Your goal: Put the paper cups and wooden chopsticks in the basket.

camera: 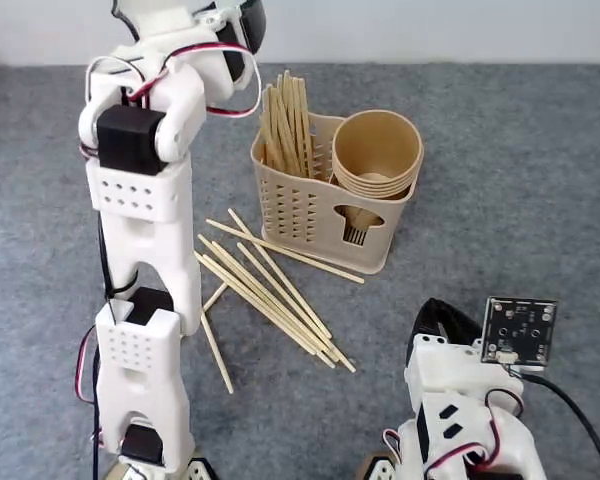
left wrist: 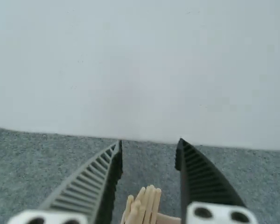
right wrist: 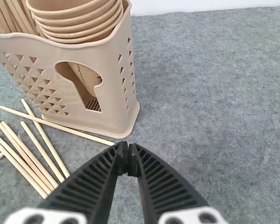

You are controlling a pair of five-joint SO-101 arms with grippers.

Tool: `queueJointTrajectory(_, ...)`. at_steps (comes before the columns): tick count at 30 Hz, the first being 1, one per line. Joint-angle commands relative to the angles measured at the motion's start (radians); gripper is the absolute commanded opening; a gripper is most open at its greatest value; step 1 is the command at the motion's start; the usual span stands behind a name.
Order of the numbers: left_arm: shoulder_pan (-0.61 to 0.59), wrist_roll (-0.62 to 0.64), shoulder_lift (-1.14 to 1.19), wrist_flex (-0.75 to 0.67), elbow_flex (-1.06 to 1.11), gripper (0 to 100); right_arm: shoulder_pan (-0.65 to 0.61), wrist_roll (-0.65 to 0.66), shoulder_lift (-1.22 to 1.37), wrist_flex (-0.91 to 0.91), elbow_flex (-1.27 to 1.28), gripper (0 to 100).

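Note:
A beige perforated basket stands on the grey carpet. It holds a stack of paper cups and a bundle of upright wooden chopsticks. Several loose chopsticks lie fanned on the carpet in front of it. My left gripper is open, raised high above the basket, with the tips of the standing chopsticks below the gap. My right gripper is shut and empty, held above the carpet in front and to the right of the basket, near the loose chopsticks. The cups show at the basket's rim.
The left arm stretches along the left side of the loose sticks. The right arm's base sits at the near right. A pale wall rises behind the carpet. Bare carpet lies to the right of the basket.

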Motion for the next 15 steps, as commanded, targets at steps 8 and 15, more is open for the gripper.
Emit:
queueJointTrajectory(8, -0.086, -0.005, -0.054, 0.221, -0.101, 19, 0.007, 0.012, 0.019, -0.008, 0.002, 0.9)
queueJointTrajectory(15, -0.328, -0.005, -0.064, 0.219, -0.102, 19, 0.005, 0.015, 0.024, -0.012, 0.002, 1.1)
